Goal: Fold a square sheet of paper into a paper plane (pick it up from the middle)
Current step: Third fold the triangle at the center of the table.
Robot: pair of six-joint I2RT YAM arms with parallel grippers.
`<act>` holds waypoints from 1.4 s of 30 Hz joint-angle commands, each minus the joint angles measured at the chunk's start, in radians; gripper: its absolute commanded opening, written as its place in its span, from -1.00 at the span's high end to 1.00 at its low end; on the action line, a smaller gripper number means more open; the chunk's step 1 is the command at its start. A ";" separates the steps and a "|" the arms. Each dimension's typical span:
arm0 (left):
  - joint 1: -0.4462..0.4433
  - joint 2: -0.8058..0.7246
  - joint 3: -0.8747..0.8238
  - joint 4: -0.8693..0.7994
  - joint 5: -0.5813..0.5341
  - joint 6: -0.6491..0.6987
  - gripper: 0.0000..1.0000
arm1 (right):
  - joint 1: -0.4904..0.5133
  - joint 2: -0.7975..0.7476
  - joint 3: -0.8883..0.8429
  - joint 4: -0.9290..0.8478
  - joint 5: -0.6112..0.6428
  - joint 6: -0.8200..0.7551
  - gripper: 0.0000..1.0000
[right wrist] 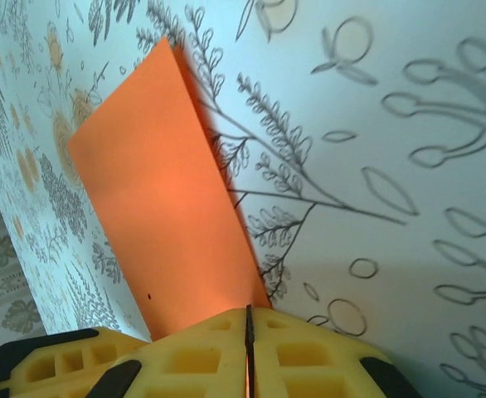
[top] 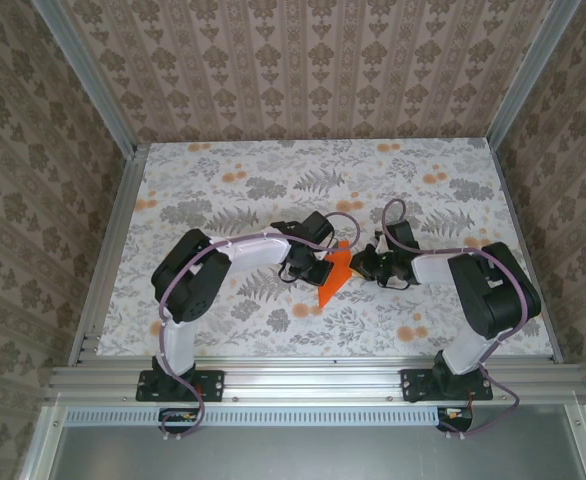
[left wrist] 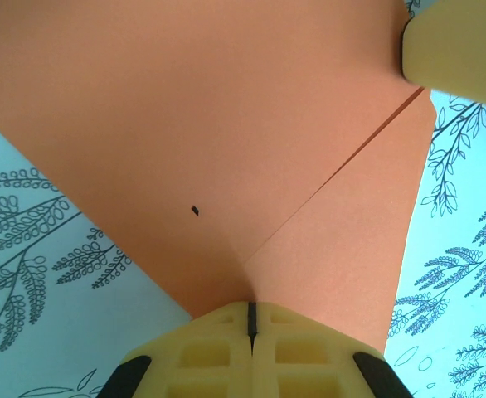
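Over the floral-print bench (top: 223, 180), midway between my arms, I have the thin bright orange folded sheet of paper (top: 333, 285) held with its point toward the near edge, left gripper (left wrist: 250, 319) clamped on its left side, right gripper (right wrist: 247, 322) on its right (both equally near).

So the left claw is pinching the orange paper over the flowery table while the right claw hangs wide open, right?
Not quite. The right gripper is shut on the orange paper too, as the right wrist view shows. The left gripper does pinch it over the flowery table.
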 commanded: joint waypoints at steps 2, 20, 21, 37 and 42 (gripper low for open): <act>-0.010 0.043 -0.047 -0.068 -0.055 0.023 1.00 | -0.006 0.046 0.034 -0.073 0.026 -0.047 0.81; 0.002 0.034 -0.032 -0.066 -0.039 -0.007 1.00 | 0.185 -0.190 -0.156 0.131 0.035 0.157 0.83; 0.002 0.034 -0.032 -0.063 -0.035 -0.008 1.00 | 0.212 -0.180 -0.166 0.157 0.051 0.177 0.83; 0.013 0.034 -0.038 -0.065 -0.021 -0.010 1.00 | 0.361 -0.098 -0.171 0.134 0.172 0.212 0.88; 0.013 0.034 -0.033 -0.067 -0.021 -0.011 1.00 | 0.426 -0.142 -0.129 0.088 0.173 0.197 0.87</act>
